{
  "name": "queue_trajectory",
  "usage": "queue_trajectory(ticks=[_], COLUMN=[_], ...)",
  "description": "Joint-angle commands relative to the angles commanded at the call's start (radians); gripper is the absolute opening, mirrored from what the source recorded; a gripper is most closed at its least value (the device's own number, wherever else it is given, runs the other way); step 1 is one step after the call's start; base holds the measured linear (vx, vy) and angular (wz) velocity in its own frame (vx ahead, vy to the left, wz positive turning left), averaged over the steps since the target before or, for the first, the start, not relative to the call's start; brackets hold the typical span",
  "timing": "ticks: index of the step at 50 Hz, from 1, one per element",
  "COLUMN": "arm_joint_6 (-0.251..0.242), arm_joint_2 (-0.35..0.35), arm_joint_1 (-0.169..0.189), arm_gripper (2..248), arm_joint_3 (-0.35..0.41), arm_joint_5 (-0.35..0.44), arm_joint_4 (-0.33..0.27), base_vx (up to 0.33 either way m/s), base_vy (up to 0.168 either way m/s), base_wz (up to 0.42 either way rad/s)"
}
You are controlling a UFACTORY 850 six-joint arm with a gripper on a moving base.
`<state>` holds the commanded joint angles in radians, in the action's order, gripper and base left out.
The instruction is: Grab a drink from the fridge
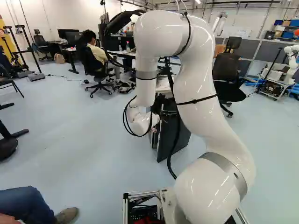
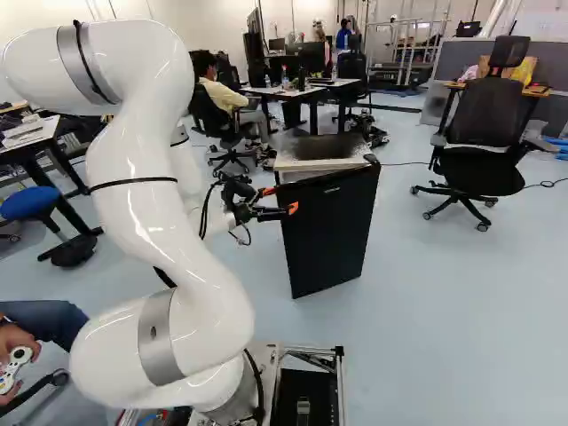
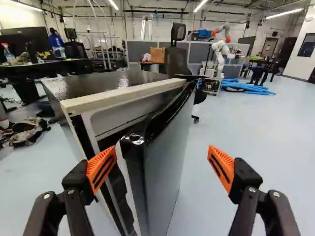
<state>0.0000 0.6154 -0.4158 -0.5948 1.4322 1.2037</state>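
In the right base view my gripper point(image 2: 280, 201) is at the upper edge of the black fridge door point(image 2: 333, 231). The wrist view shows the gripper point(image 3: 162, 156) open, with the door's free edge between its widely parted fingers. One orange pad point(image 3: 102, 168) overlaps the gap between fridge body and door; the other pad point(image 3: 221, 168) stands off the door's outer side. The fridge point(image 3: 98, 84) has a dark top with a pale front rim, and its door point(image 3: 165, 162) is ajar. No drink can be made out inside.
An office chair point(image 2: 484, 142) stands beyond the fridge. Desks point(image 2: 311, 91) are behind it, with a seated person near them. Another robot point(image 3: 221, 46) is farther back. A person's leg point(image 1: 25, 205) is close beside the base.
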Motion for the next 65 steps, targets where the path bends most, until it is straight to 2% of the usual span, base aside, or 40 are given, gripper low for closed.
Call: queue_trajectory(ticks=[18, 38, 65], arm_joint_6=[0.000, 0.000, 0.000], arm_joint_2=[0.002, 0.024, 0.022], arm_joint_1=[0.001, 0.013, 0.030], arm_gripper=[247, 247, 247], arm_joint_3=[-0.004, -0.049, -0.044], arm_joint_5=[0.000, 0.000, 0.000], arm_joint_4=[0.041, 0.088, 0.174], base_vx=[0.000, 0.000, 0.000], base_vy=[0.000, 0.000, 0.000], base_wz=[0.000, 0.000, 0.000])
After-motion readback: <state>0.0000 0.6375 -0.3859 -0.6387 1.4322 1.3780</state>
